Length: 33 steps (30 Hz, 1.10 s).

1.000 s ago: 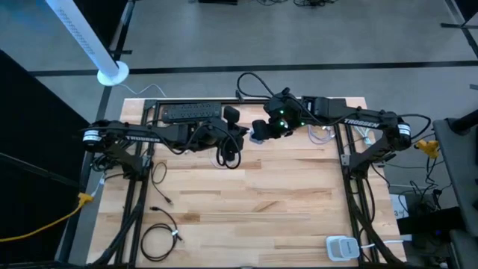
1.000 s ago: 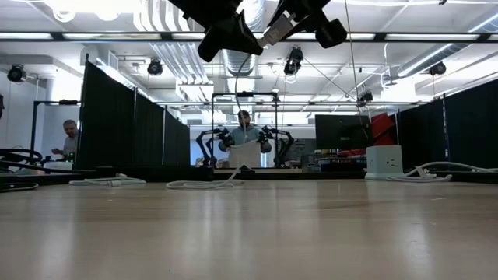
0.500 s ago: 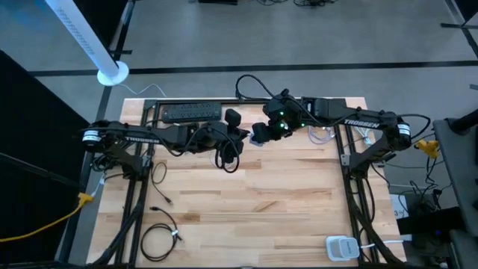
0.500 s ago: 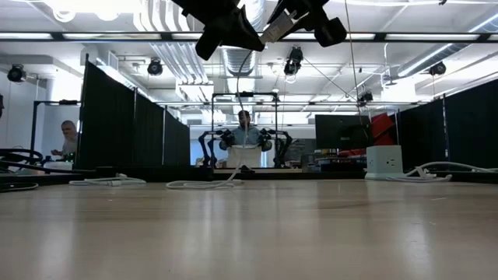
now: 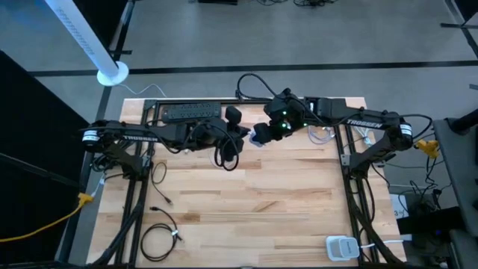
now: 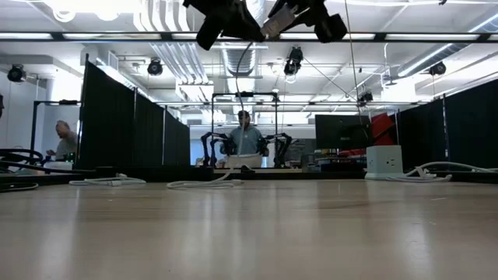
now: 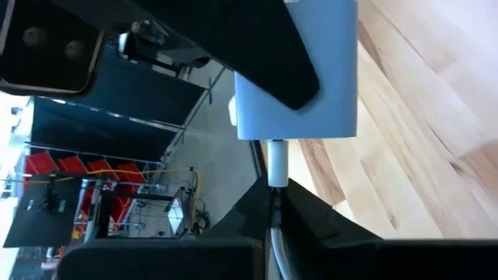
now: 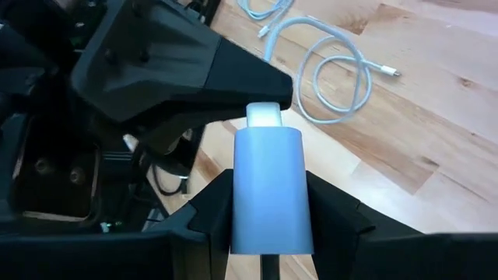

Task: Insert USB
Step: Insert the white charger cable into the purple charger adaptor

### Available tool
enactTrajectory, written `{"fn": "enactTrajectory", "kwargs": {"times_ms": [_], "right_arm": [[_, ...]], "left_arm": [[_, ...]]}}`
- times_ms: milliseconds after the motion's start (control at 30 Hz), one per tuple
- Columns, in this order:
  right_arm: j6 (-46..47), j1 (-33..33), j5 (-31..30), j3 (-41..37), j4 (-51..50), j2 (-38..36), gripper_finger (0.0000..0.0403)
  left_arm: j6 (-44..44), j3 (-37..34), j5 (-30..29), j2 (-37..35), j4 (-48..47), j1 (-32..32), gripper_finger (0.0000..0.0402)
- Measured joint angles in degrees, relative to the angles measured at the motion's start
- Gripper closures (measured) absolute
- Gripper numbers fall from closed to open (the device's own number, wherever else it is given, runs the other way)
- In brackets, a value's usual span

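Observation:
A pale blue charger block [image 8: 271, 187] hangs high above the far middle of the table, and my right gripper [image 8: 268, 233] is shut on it. A white USB plug [image 7: 277, 162] meets the block's end face [image 7: 296, 128]. My left gripper [image 7: 274, 222] is shut just behind the plug. In the high view the two grippers [image 5: 243, 134] [image 5: 261, 134] meet tip to tip. A dark cable loop [image 5: 228, 155] hangs below the left one. My left gripper pinches the cable right behind the white plug [image 7: 275, 194] between its two fingers, which lie along the cable. It comes nearly level from the table's left. The plug's front end sits against the block, clear of the table. My right gripper pinches the block by its two long sides [image 8: 236, 210] near its rear end, one finger on each. It slants down from the table's right. The block is lifted clear, its free end [image 8: 264, 136] pointing at the left gripper.
A black power strip [image 5: 193, 112] lies along the far edge. Dark cables lie near the left edge [image 5: 159, 175] and the near left corner [image 5: 160, 239]. A white coiled cable [image 8: 334, 78] is at the far right, a white device [image 5: 342, 246] near right.
In the low view the left gripper, and the plug and block with it, have shifted slightly upward. Nothing has been let go.

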<state>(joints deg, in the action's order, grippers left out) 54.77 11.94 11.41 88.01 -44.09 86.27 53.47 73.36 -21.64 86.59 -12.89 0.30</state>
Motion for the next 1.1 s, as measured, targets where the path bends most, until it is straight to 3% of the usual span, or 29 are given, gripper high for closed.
{"fn": "enactTrajectory", "kwargs": {"times_ms": [200,400,567,733,900,1100], "right_arm": [[-0.43,0.34,-2.67,-0.24,-0.41,0.38,0.0287],[-0.95,0.48,-1.58,-0.24,-0.66,0.32,0.0287],[-3.83,0.59,-1.48,-0.24,-1.47,-0.96,0.0287],[-14.63,0.63,-0.89,-0.22,-4.16,-3.73,0.0287],[-27.42,0.72,-1.26,-0.17,-11.78,-6.44,0.0287],[-36.04,0.71,-4.95,-0.24,-21.51,-7.59,0.0287]], "left_arm": [[-3.5,0.37,3.31,-0.65,-3.83,-0.43,0.0315],[-6.76,0.33,5.1,-3.4,-5.3,-0.9,0.0243],[-13.03,0.22,4.83,-6.91,-11.29,-0.9,0.0209],[-23.5,-1.49,4.89,-10.5,-14.22,-0.77,0.0214],[-29.24,-8.89,7.98,-12.91,-7.15,-0.74,0.0241],[-37.41,-13.98,12.32,-14.49,-3.57,-0.7,0.0272]]}}
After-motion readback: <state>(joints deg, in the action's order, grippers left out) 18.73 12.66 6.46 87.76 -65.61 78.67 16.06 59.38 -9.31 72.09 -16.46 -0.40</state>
